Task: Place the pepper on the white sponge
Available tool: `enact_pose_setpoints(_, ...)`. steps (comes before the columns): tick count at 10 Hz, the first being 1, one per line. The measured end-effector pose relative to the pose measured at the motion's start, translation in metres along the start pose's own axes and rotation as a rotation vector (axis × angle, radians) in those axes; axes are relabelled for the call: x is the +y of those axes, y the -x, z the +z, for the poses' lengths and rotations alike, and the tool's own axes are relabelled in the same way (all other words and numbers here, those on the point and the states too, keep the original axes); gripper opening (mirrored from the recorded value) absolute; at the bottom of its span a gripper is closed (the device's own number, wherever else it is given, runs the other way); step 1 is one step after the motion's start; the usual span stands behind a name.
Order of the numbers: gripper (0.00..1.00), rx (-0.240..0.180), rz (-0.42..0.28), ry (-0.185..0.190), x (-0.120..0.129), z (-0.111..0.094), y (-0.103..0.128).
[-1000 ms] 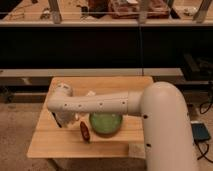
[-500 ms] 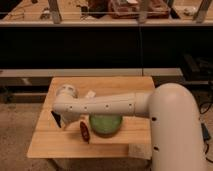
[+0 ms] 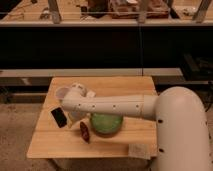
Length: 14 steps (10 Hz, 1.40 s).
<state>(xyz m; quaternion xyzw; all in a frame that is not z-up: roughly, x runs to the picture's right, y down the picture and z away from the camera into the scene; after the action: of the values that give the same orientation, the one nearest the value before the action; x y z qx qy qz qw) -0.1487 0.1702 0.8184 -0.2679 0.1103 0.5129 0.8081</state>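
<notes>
Moved: arm's wrist had shifted slightly right; pepper stayed put.
End effector: hung just above the pepper, between phone and bowl; apart or clamped, could not tell.
Pepper: on the table, just beside the bowl, well apart from the sponge.
Risk: the glossy, tapered pepper would probably slip from a shallow grip; a low carry could clip the bowl on the way.
</notes>
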Motion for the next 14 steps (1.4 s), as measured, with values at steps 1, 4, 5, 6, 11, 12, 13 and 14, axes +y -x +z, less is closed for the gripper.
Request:
enact_pose_setpoints(1,0.69,0.006,-0.001,-0.002,0.001,0.004,0.002)
enact_pose_setpoints(4,0.69,0.033,-0.001,-0.016,-0.002,0.016,0.0)
enact_pose_setpoints(5,0.69,0.05,-0.001,-0.025,-0.004,0.02,-0.004)
enact_pose_setpoints(6,0.69,0.058,0.007,-0.025,-0.006,0.022,-0.008)
enact_pose_setpoints(11,0.69,0.086,0.01,-0.025,0.0,0.026,-0.015)
enact_pose_setpoints(12,0.69,0.094,0.019,-0.023,-0.002,0.029,-0.019)
enact_pose_setpoints(13,0.69,0.101,0.028,-0.018,-0.004,0.033,-0.023)
enact_pose_setpoints(14,0.69,0.106,0.037,-0.01,-0.005,0.037,-0.027)
